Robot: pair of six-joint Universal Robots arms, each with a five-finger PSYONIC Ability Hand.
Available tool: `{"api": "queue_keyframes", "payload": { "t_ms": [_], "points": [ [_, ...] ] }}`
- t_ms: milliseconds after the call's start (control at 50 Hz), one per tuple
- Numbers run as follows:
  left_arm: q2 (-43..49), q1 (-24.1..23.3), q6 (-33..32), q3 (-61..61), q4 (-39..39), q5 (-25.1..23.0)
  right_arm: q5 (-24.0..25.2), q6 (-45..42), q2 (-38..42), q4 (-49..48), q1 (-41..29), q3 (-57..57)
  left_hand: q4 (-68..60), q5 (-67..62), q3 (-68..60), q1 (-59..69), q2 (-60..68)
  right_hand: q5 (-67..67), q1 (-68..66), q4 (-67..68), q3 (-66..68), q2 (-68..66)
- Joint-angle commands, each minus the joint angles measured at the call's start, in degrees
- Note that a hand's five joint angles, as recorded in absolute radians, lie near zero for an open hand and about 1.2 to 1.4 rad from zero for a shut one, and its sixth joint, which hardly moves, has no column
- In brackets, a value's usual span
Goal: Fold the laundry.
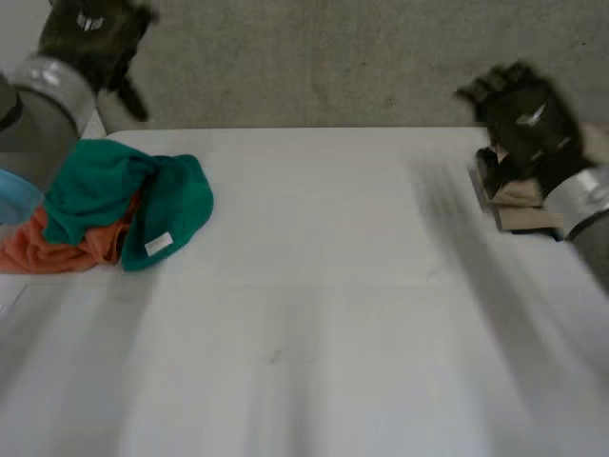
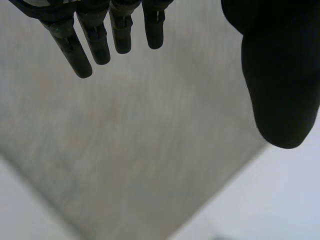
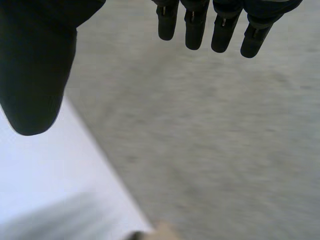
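We see the left robot hand raised beyond the far edge of the white counter, fingers straight and empty. The right robot hand is likewise open, by folded beige cloths. A crumpled teal-green towel lies over a crumpled orange cloth at the counter's left

Left side of the flat white table: a crumpled green towel lies atop a bunched orange cloth. At the right edge sits a folded beige cloth stack, with the black right hand over its far side. The black left hand hangs behind the pile, past the table's far edge.
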State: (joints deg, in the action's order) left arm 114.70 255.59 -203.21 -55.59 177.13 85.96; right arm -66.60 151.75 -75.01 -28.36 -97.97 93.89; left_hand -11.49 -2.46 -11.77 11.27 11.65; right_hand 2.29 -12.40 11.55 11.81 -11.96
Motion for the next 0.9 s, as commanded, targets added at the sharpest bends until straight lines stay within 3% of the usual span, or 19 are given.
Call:
{"api": "queue_keyframes", "payload": {
  "t_ms": [20,140,260,340,360,460,540,640,780,900],
  "points": [
    [15.36,8.60,-16.60,-0.05,8.30,-4.21,-0.20,-7.95,0.66,0.50,-2.05,8.76,0.76,1.74,1.05,-0.54,-0.93,-2.29,2.40,-1.55,-1.81,1.96],
    [26.69,13.69,-17.93,3.63,17.27,-15.02,-0.28,-10.42,0.66,0.67,-1.96,12.45,-0.07,0.90,0.22,0.29,-0.10,-2.29,2.40,-1.55,-1.81,1.96],
    [33.30,14.05,-17.75,9.52,18.51,-15.21,-0.20,-10.59,0.66,0.58,-1.70,14.48,-10.15,-9.17,-9.86,10.37,9.98,-2.29,2.40,-1.55,-1.81,1.96],
    [35.24,13.97,-17.75,11.99,19.04,-15.82,-0.28,-10.77,0.66,0.58,-1.44,14.92,-42.20,-41.22,-41.91,42.42,42.03,-2.29,2.40,-1.55,-1.81,1.96],
    [35.33,13.71,-17.75,12.34,19.30,-15.48,-0.28,-10.77,0.74,0.58,-1.26,15.01,-68.11,-67.13,-67.82,68.33,67.94,-2.29,2.40,-1.55,-1.81,1.96],
    [34.71,12.74,-17.66,11.56,24.91,-11.79,-0.28,-10.77,0.66,0.58,-1.08,15.01,-68.51,-67.54,-68.23,68.73,68.35,-2.29,2.40,-1.55,-1.81,1.96],
    [27.62,10.46,-15.65,8.05,27.13,-8.36,-0.46,-10.77,-0.04,0.58,-1.08,14.92,-68.51,-67.54,-68.23,68.73,68.35,-2.29,2.40,-1.55,-1.81,1.96],
    [10.32,3.79,-2.85,-0.64,29.40,-7.66,-1.34,-10.16,-2.85,0.41,-1.00,14.66,-68.51,-67.54,-68.23,68.73,68.35,-2.29,2.40,-1.55,-1.81,1.96],
    [-7.01,-7.28,14.21,-9.08,29.85,-4.41,-4.14,-7.09,-5.58,0.50,-1.00,14.57,-68.51,-67.54,-68.23,68.73,68.35,-2.29,2.40,-1.55,-1.81,1.96],
    [-9.85,-13.45,19.51,-13.49,29.85,1.21,-6.52,-1.46,-6.81,0.85,-1.00,14.39,-68.51,-67.54,-68.23,68.73,68.35,-2.29,2.40,-1.55,-1.81,1.96]
  ]
}}
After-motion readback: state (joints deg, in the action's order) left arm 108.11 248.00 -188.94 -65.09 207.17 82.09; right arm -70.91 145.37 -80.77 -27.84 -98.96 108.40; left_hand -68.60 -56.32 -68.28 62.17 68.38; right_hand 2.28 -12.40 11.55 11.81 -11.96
